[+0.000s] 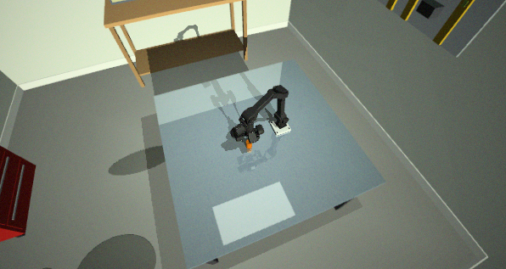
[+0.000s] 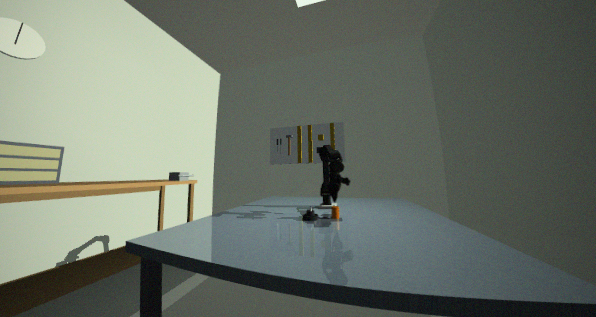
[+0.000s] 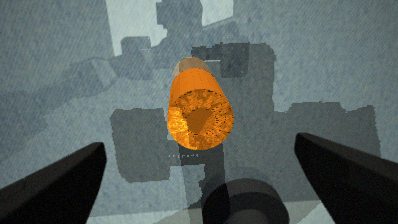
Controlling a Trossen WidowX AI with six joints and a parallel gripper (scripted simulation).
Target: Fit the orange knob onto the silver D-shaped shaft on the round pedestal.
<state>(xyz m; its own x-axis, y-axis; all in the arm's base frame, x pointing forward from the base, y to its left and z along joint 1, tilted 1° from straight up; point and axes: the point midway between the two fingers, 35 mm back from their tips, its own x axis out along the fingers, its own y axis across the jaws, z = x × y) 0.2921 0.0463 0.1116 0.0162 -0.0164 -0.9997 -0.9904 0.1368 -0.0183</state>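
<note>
The orange knob (image 1: 249, 145) (image 2: 335, 212) (image 3: 200, 119) stands upright on the table; its underside and hole are hidden. The black round pedestal (image 2: 310, 216) (image 3: 246, 188) stands close by, left of the knob in the exterior view and partly cut off at the bottom of the wrist view. Its silver shaft (image 2: 311, 209) (image 3: 245, 217) points up; its flat side cannot be made out. My gripper (image 3: 202, 146) is open and empty, pointing down above the knob. In the wrist view the knob appears between the two widely spread fingers, slightly beyond the line of their tips.
The blue-grey table (image 1: 323, 162) (image 2: 425, 261) carries the arm's white base plate (image 1: 281, 129) near the knob. Arm shadows and reflections cross the surface. A wooden workbench (image 1: 174, 5) (image 2: 115, 188) stands by the wall, away from the table.
</note>
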